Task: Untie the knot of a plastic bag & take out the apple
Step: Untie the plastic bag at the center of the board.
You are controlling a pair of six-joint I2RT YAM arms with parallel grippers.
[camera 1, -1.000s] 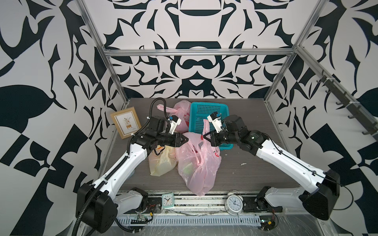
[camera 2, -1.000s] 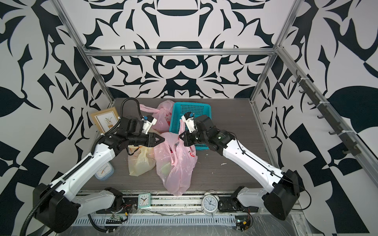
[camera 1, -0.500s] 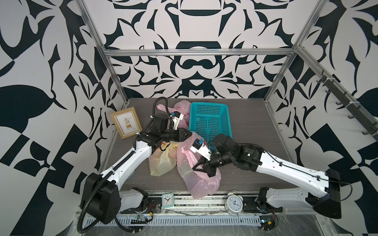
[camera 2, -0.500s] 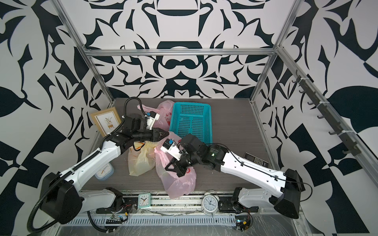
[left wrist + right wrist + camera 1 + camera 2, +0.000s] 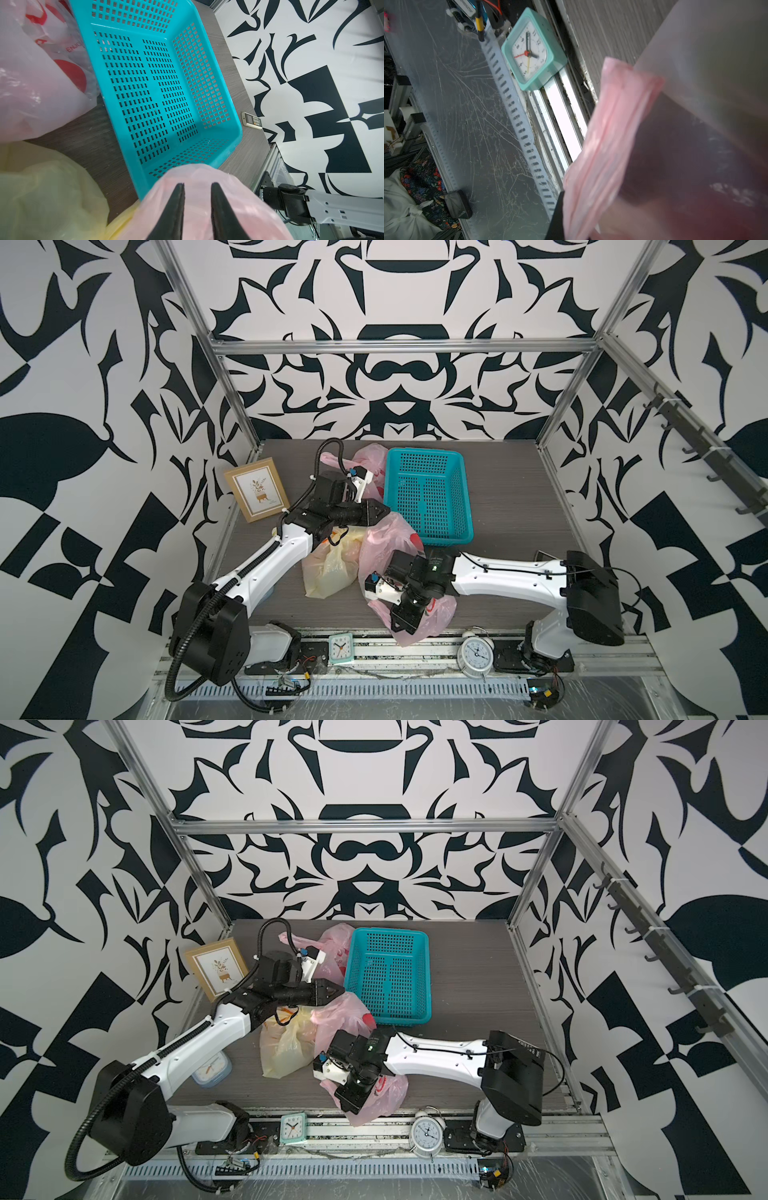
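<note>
Pink bag (image 5: 332, 1017) beside teal basket (image 5: 388, 977), right end effector (image 5: 351, 1106) over its near end

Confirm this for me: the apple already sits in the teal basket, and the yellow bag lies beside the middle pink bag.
Wrong on the basket. The teal basket is empty, and the left wrist view shows its bare floor from wall to wall. The rest stands: the yellow bag lies beside the middle pink bag.

Grey wood-grain tabletop (image 5: 511, 489). On it: teal basket (image 5: 428, 493); pink bag (image 5: 374, 547) just in front of basket; yellow bag (image 5: 328, 572) front-left; second pink bag (image 5: 372, 454) beside its far left corner; picture frame (image 5: 257, 489) farther left; remote (image 5: 252, 120) to its right.
</note>
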